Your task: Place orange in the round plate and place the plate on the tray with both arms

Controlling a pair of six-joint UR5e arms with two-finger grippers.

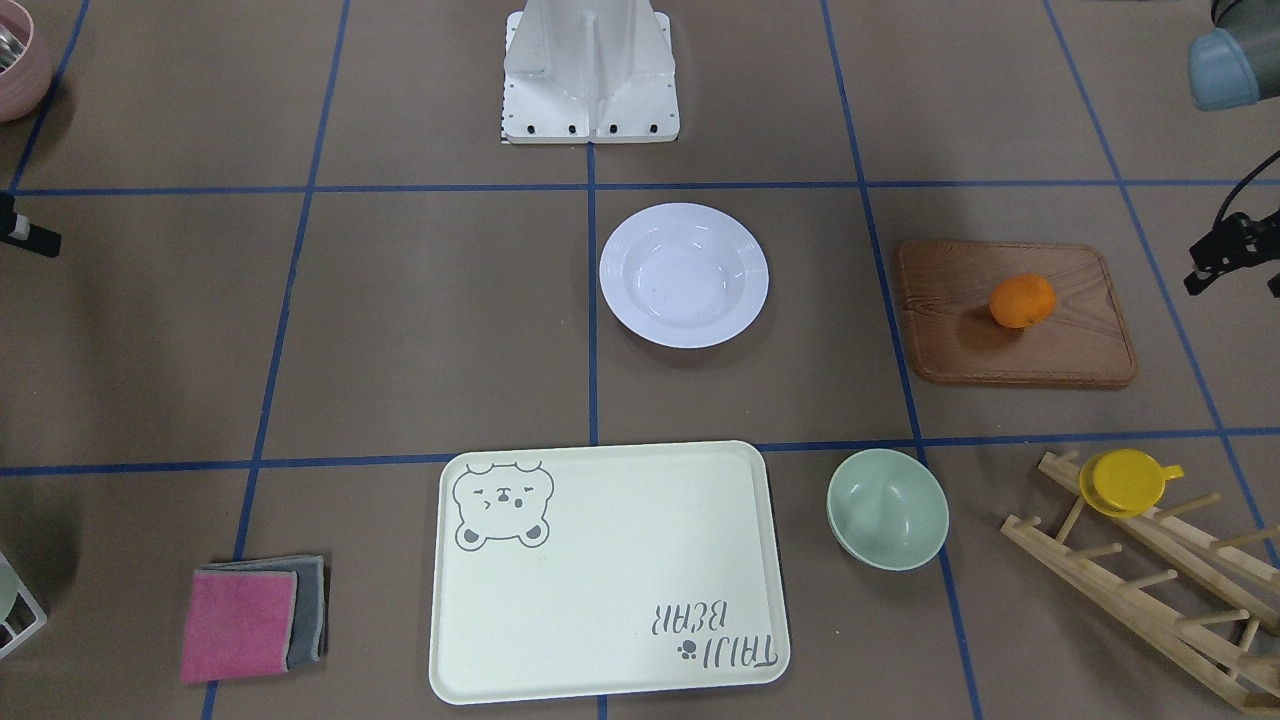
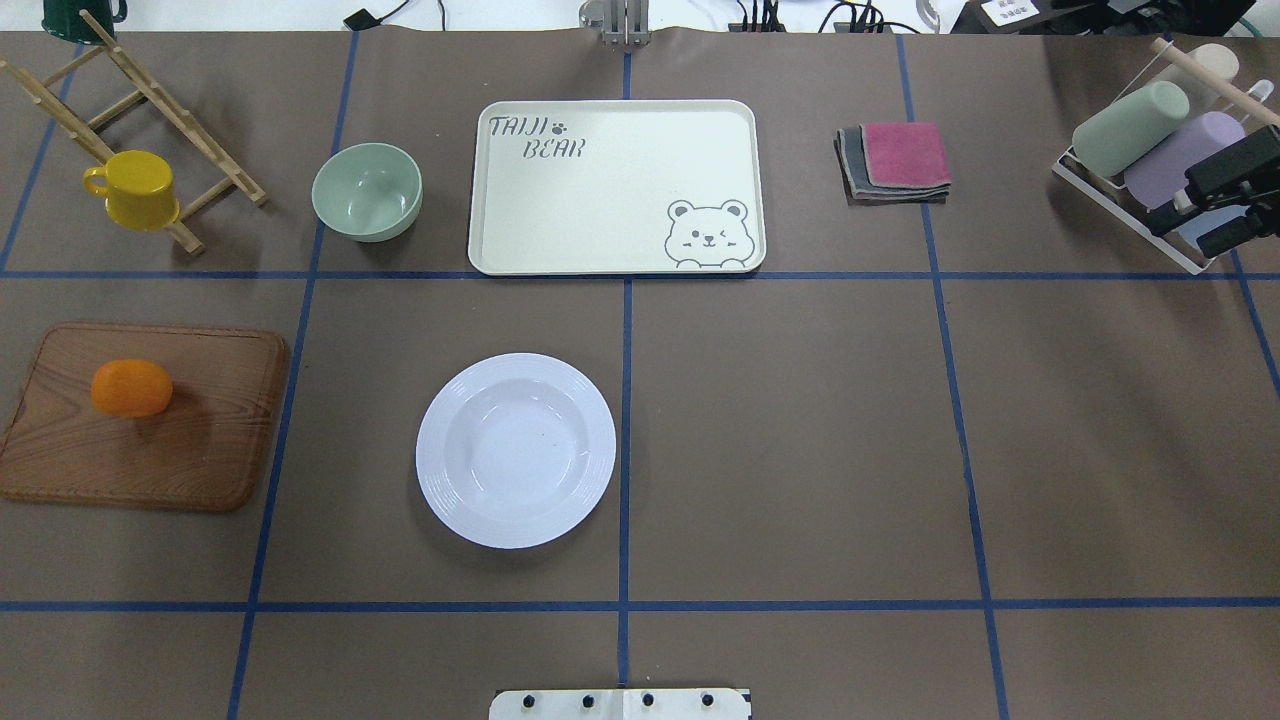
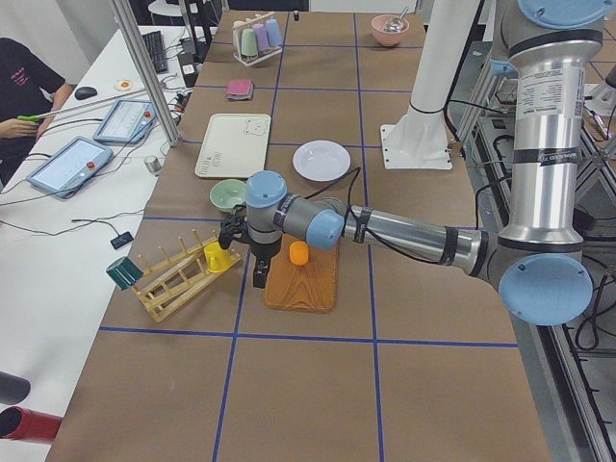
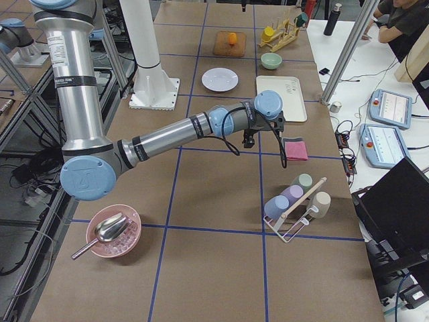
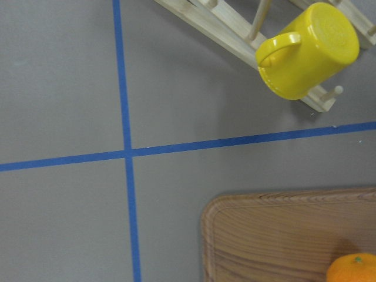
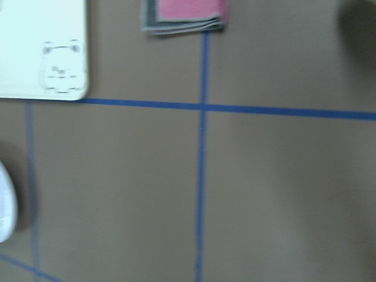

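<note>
1. Overhead, the orange (image 2: 131,388) lies on the wooden board (image 2: 150,450) at the left end of the desk (image 2: 800,450). The round plate (image 2: 515,450) sits near the middle, holding nothing. The tray (image 2: 610,190) lies beyond it, well apart, with the mint bowl (image 2: 367,190) just beside its left side.
2. From the front-facing camera the layout is mirrored. The orange rests on the board at the view's right, the plate sits mid-desk, and the tray lies nearer the camera. The folded cloths (image 1: 255,620), pink over grey, lie on the tray's far side from the bowl.
3. From the exterior left, the left pincer (image 3: 258,281) hangs over the desk just beside the board, between the yellow cup (image 3: 218,258) and the orange. It is fully open.
4. From the exterior right, the right pincer (image 4: 249,141) hangs above the desk near the tray and the cloths. It is fully open too.
5. The left wrist view shows the cup on the wooden rack (image 5: 235,41), a corner of the board, and the top of the orange at the lower right edge.
6. The right wrist view is blurred. It shows the tray's bear corner, the cloths, and a sliver of the plate at the left edge.
</note>
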